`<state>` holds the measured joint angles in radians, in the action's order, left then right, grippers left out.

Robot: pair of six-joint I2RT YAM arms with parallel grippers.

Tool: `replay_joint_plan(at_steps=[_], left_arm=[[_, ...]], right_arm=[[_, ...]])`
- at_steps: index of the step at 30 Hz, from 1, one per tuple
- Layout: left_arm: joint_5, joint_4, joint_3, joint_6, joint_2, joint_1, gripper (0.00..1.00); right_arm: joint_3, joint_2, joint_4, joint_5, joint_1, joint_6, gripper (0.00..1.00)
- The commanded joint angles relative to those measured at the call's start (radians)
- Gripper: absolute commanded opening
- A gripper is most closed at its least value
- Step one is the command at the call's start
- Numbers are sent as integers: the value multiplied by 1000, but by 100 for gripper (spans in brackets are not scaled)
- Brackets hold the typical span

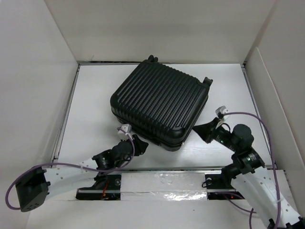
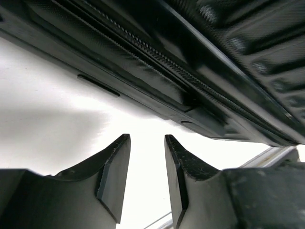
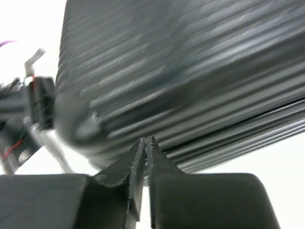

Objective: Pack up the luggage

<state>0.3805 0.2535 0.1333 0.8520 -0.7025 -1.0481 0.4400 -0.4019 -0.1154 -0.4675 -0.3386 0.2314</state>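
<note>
The luggage (image 1: 159, 105), a black ribbed hard-shell suitcase, lies closed and flat on the white table (image 1: 93, 119), turned at an angle. My left gripper (image 1: 139, 143) sits low at its near-left side, just off the shell. In the left wrist view the left gripper (image 2: 147, 138) is open with only white table between the fingers, and the luggage's zipper seam (image 2: 190, 71) runs above it. My right gripper (image 1: 196, 130) is at the near-right corner. In the right wrist view the right gripper (image 3: 145, 139) is shut on nothing, tips close to the blurred ribbed luggage shell (image 3: 181, 71).
White walls (image 1: 43, 71) enclose the table on the left, back and right. A shiny taped strip (image 1: 162, 183) runs along the near edge between the arm bases. Purple cables (image 1: 259, 119) loop beside each arm. The left arm's wrist (image 3: 35, 102) shows at the left of the right wrist view.
</note>
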Motion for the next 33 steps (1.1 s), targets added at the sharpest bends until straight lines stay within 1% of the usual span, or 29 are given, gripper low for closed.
replay_joint_plan(at_steps=[1, 2, 3, 4, 6, 7, 8, 9, 10, 11, 12, 14, 15, 17, 18, 20, 21, 23, 24, 26, 27, 28, 29, 30, 32, 33], left_arm=[[-55, 203, 52, -40, -98, 34, 33], [-74, 260, 57, -47, -148, 45, 34], [-92, 286, 64, -53, -172, 56, 34], [-103, 308, 69, -62, -195, 56, 35], [-92, 358, 87, -70, -259, 56, 35], [-89, 368, 95, -79, -278, 65, 35], [-89, 395, 103, -82, -293, 65, 35], [-89, 409, 117, -87, -322, 65, 36], [-92, 418, 123, -88, -334, 65, 36], [-94, 438, 130, -90, -345, 65, 36], [-95, 450, 135, -91, -366, 65, 36], [-103, 475, 149, -91, -390, 74, 36], [-104, 481, 155, -93, -409, 74, 36], [-101, 516, 164, -94, -431, 74, 36], [-98, 529, 167, -91, -451, 74, 36], [-97, 558, 180, -91, -485, 85, 36], [-100, 567, 186, -91, -494, 85, 37], [-118, 582, 209, -90, -514, 125, 37], [-126, 589, 213, -88, -528, 138, 37], [-160, 619, 224, -88, -554, 178, 38], [-169, 628, 227, -91, -563, 190, 38], [-182, 633, 238, -93, -574, 200, 39], [-192, 642, 242, -93, -592, 218, 39], [-202, 651, 244, -90, -598, 218, 39], [-221, 676, 239, -74, -609, 229, 39], [-224, 681, 238, -73, -612, 229, 39]], right_arm=[[2, -23, -98, 25, -114, 23, 17], [14, -28, -122, 61, -138, 8, 22], [17, -34, -160, 96, -158, -3, 30], [19, -37, -173, 107, -192, -12, 33], [19, -43, -197, 162, -221, 5, 36], [20, -49, -205, 197, -249, 23, 36], [23, -55, -216, 248, -261, 78, 36], [19, -54, -233, 371, -273, 109, 32], [11, -51, -231, 424, -284, 132, 28], [-1, -46, -222, 469, -295, 143, 25], [-16, -46, -173, 545, -295, 147, 22], [-50, -66, -129, 592, -284, 149, 20], [-53, -89, -78, 607, -274, 140, 19], [-52, -217, -17, 606, -241, 96, 18], [-46, -321, 46, 572, -200, 74, 17], [-3, -411, 80, 525, -160, 13, 12], [5, -440, 104, 495, -160, -4, 9], [-3, -439, 130, 510, -169, 6, 9], [-15, -419, 131, 544, -169, 20, 9], [-56, -341, 147, 561, -183, 49, 10], [-110, -321, 216, 540, -183, 49, 12], [-128, -307, 238, 527, -183, 49, 14], [-133, -308, 246, 518, -169, 51, 17], [-120, -322, 243, 514, -169, 49, 23], [-100, -383, 247, 538, -160, 40, 26], [-92, -405, 302, 544, -142, 31, 26]])
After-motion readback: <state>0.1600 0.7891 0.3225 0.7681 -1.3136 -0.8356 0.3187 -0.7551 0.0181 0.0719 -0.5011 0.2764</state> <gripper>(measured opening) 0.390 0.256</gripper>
